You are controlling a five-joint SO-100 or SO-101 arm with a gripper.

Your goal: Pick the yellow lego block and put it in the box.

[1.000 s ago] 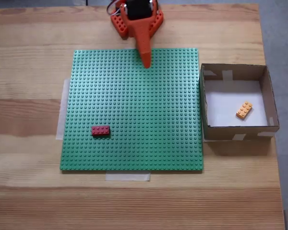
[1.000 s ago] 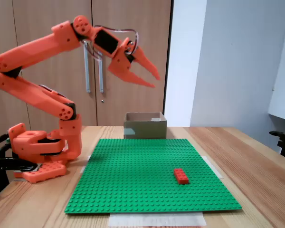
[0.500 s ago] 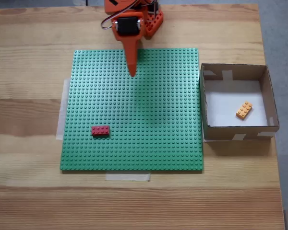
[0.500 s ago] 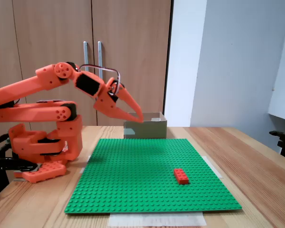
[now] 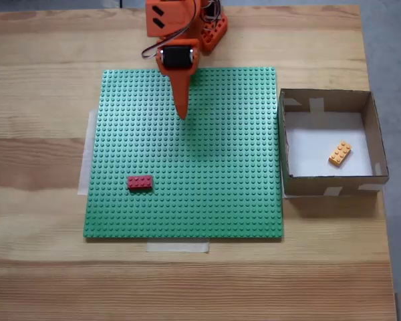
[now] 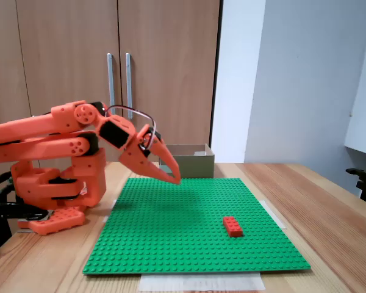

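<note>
The yellow lego block [image 5: 339, 153] lies tilted on the white floor of the box [image 5: 326, 182], right of centre. The box stands against the green baseplate's right edge in a fixed view; in the other fixed view the box [image 6: 194, 165] sits behind the plate and the block is hidden by its wall. My orange gripper [image 5: 182, 115] hangs low over the back part of the baseplate, far from the box, pointing down at the studs. The gripper [image 6: 175, 179] has its fingers met at the tips, shut with nothing between them.
A red brick [image 5: 140, 182] sits on the green baseplate [image 5: 207, 207] near its front left; from the side the red brick [image 6: 232, 226] is at the plate's near right. The arm's orange base [image 6: 52, 189] stands behind the plate. Wooden table [image 5: 40, 267] surrounds everything.
The arm has folded down and the gripper has dropped from high in the air to just above the baseplate. Its jaws, spread apart a second ago, have come together.
</note>
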